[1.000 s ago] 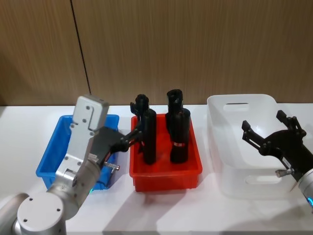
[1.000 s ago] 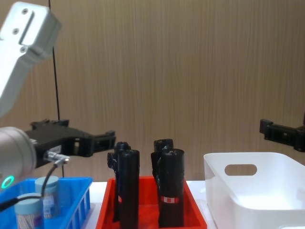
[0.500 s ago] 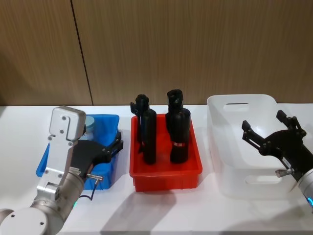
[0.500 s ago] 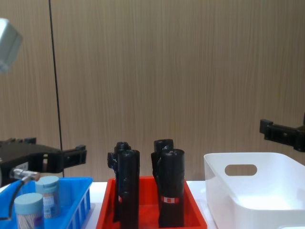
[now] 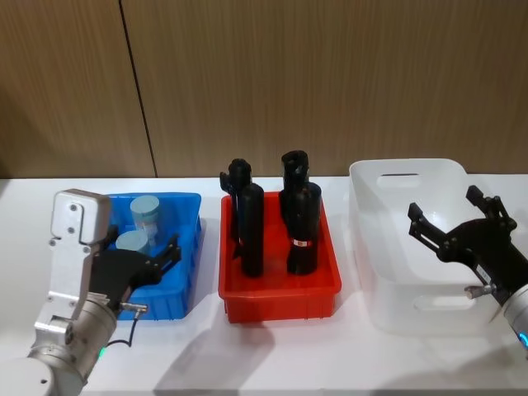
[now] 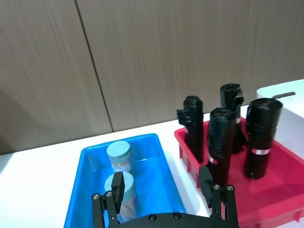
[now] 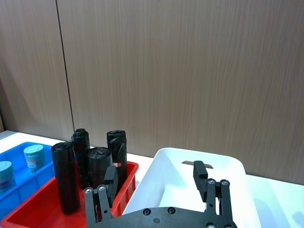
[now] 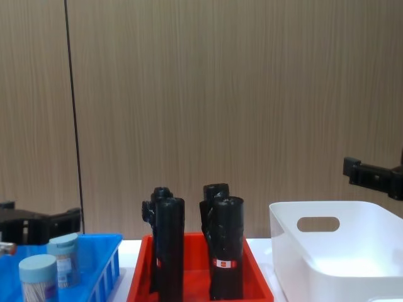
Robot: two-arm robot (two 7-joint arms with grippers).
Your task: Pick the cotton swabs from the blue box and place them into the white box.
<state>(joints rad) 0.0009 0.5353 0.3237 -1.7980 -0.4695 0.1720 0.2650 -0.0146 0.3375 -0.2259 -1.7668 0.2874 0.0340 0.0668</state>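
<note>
The left gripper (image 5: 169, 254), fingers spread and empty, has drawn back from the middle of the frame to the lower left, at the near end of the bright blue slotted plastic basket (image 5: 183, 200). That uncovers two clear cylindrical cotton-swab tubs with pale blue lids (image 5: 132, 243), upright inside it, one behind the other, neither yet lifted; a first pick looks imminent. Four tall black cylinders (image 5: 252, 235) stand in the red tray (image 5: 276, 299) at centre. At right, the right gripper (image 5: 444, 213) hovers wide open over the glossy white plastic bin (image 5: 408, 167).
</note>
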